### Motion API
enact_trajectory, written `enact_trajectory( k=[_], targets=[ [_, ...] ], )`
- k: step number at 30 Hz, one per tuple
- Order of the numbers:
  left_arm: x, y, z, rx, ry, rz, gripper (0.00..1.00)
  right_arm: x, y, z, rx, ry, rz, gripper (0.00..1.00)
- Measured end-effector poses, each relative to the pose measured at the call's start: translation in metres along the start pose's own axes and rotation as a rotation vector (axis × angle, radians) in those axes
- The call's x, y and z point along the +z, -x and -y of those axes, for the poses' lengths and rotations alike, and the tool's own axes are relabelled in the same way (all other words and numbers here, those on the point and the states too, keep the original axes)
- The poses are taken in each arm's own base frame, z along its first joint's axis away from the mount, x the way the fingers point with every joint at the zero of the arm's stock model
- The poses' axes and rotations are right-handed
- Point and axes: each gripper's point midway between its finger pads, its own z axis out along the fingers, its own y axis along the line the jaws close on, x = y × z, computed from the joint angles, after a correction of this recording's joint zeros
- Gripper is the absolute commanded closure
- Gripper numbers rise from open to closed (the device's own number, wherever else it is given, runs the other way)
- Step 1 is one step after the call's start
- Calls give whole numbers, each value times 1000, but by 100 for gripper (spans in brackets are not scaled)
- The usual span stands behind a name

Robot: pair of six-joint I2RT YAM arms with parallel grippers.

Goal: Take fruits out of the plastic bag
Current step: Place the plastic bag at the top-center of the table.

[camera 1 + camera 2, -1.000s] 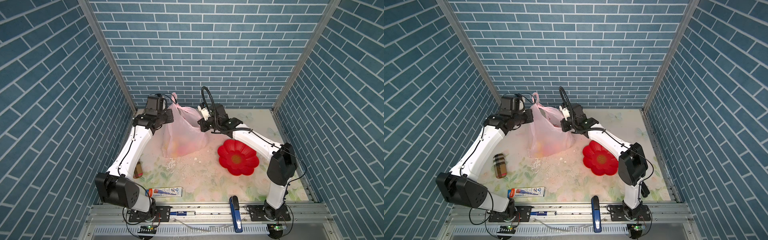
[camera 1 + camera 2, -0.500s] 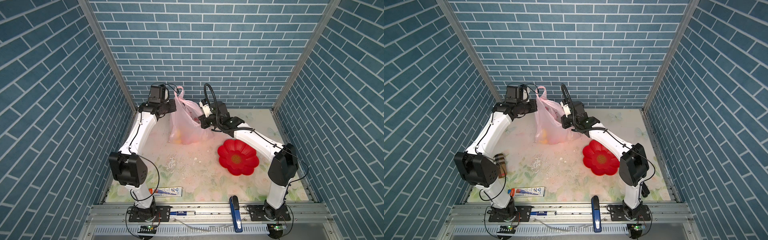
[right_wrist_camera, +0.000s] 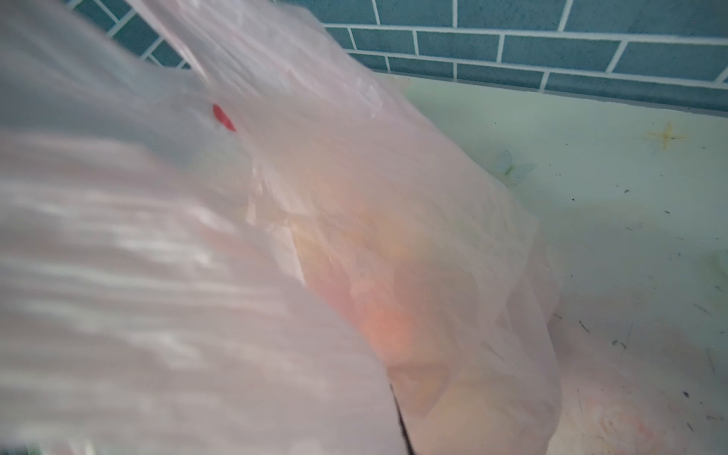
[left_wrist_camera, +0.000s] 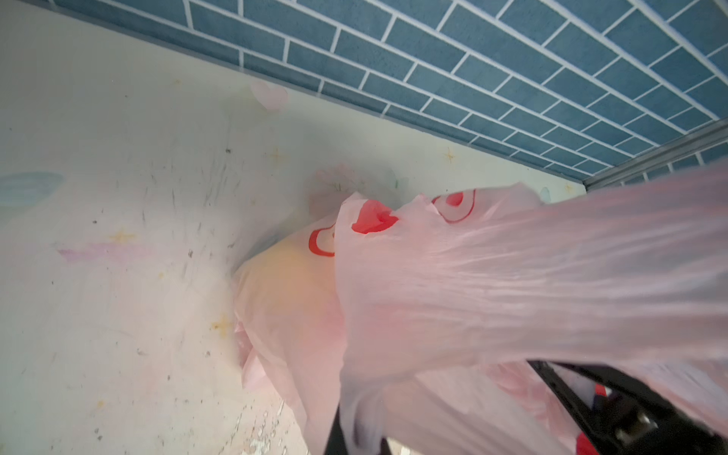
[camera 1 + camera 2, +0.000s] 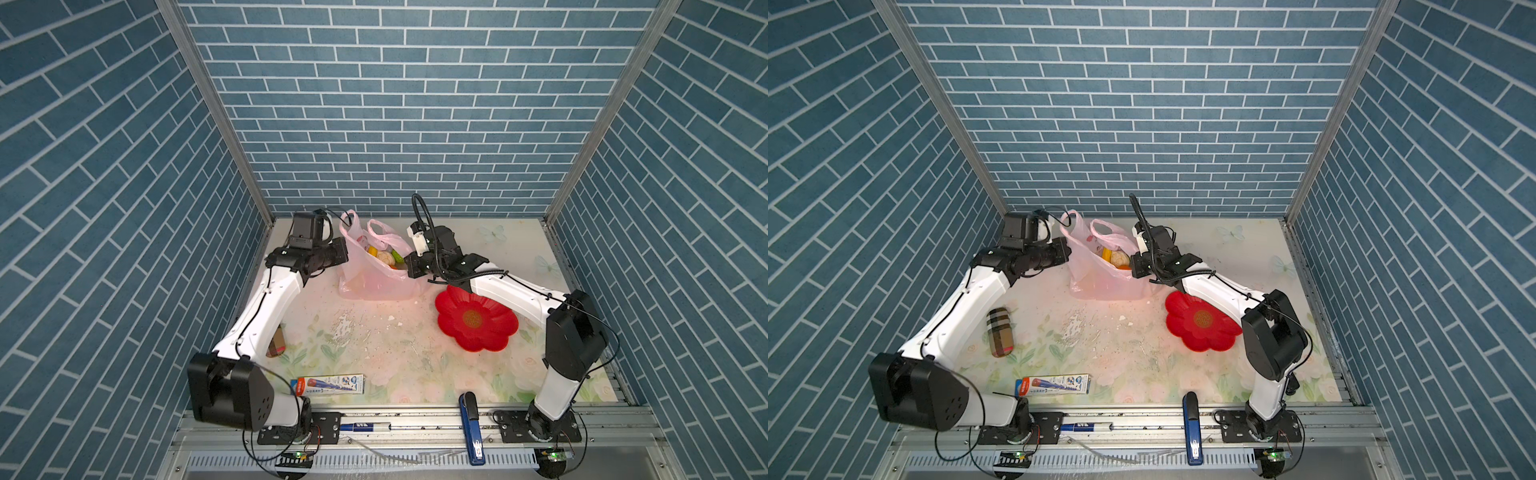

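- left gripper (image 5: 343, 254) pressed shut on the bag (image 5: 374, 286), pinching its left rim; its tips are buried in film in both top views.
- left wrist view: pink film of the bag (image 4: 492, 275) is pulled taut across the frame, with the left gripper's black fingertips pinching it at the bottom centre and the right gripper's black body at the lower right.
- right gripper (image 5: 410, 271) also pressed shut, pinching the bag's right rim, opposite the left gripper.
- bag stands at the back edge of the surface (image 5: 415, 365), left of the middle. Its bottom rests on the surface and its mouth is held open upward between the two grippers.
- two loop handles (image 5: 341, 224) stick up loose at the bag's back side.
- fruits (image 5: 385, 257) are inside the bag and show through the open mouth in both top views: one yellow, one beige and lumpy, one orange at the right rim. A bit of green shows in a top view.
- right wrist view: blurred bag (image 3: 354, 197) fills most of the frame. Only a yellow-orange glow comes through the film, so cannot tell which fruits.
- red flower-shaped plate (image 5: 490, 332) lies right of the surface's middle, just beside the bag's front right corner; the right arm passes over its back rim.
- white crumbs (image 5: 345, 328) are scattered around the middle of the surface.
- plaid tube (image 5: 1000, 332) lies near the left edge, beside the left arm.
- box (image 5: 330, 384) lies flat near the front edge, left of the middle.
- blue stapler (image 5: 471, 428) lies across the front edge, onto the rail.
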Motion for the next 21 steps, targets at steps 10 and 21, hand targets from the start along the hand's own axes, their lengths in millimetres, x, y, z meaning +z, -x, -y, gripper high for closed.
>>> enact_trajectory(
  k=[10, 21],
  targets=[
    [-26, -77, -2, -13, -26, -56, 100, -6, -20, -10, 52, 12, -16, 99],
    [-46, -124, -25, -89, 12, -53, 84, -19, -49, -7, 82, -35, -39, 99]
  ],
)
